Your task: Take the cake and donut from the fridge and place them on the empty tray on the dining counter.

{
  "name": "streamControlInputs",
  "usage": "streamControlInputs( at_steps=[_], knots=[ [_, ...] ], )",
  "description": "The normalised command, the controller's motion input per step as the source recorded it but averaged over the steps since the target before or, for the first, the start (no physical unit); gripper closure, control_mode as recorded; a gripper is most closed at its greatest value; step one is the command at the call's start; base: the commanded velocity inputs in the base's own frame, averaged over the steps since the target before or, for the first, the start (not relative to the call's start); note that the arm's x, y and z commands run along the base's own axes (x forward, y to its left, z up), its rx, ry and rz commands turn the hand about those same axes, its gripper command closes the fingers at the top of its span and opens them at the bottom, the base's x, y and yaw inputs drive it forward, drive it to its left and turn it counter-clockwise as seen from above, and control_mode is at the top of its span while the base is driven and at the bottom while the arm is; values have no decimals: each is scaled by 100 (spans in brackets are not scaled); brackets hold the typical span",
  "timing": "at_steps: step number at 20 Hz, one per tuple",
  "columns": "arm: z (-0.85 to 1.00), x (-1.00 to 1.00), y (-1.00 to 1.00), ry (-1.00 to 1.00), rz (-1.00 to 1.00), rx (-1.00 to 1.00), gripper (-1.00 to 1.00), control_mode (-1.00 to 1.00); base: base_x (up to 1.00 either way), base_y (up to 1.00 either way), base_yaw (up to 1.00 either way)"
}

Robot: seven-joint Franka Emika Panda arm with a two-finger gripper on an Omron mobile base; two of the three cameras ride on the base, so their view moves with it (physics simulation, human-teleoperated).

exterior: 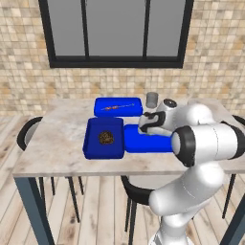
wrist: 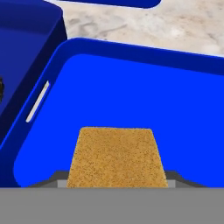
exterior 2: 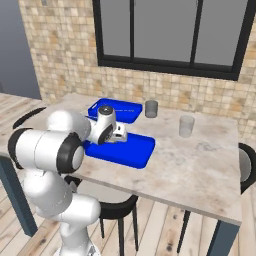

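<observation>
Tan-orange cube-shaped cake clenched in gripper, hanging directly above floor of bright blue shallow tray; straight down to release.

Arm rises from the base at the near edge of the table, elbow bent, forearm reaching forward over the near half of the tabletop. Wrist pitched down, gripper low above the table surface and pointing down at it, slightly tilted. Jaws partly closed on the cake, which sits between them in the hand view; fingertips themselves are hidden behind it.
</observation>
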Motion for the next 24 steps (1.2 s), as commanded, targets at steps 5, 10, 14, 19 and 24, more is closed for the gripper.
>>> streamControlInputs(
  at_steps=[5, 10, 14, 19, 24],
  knots=[
    [-35, 19, 1, 0, 0, 0, 100, -100, 0, 0, 0],
    [-34, 31, 7, 0, 0, 0, 100, -100, 0, 0, 0],
    [-32, 36, 11, 0, 0, 0, 100, -100, 0, 0, 0],
    [-31, 29, 2, 0, 0, 0, 100, -100, 0, 0, 0],
    [-28, 23, 0, 0, 0, 0, 100, -100, 0, 0, 0]
  ],
)
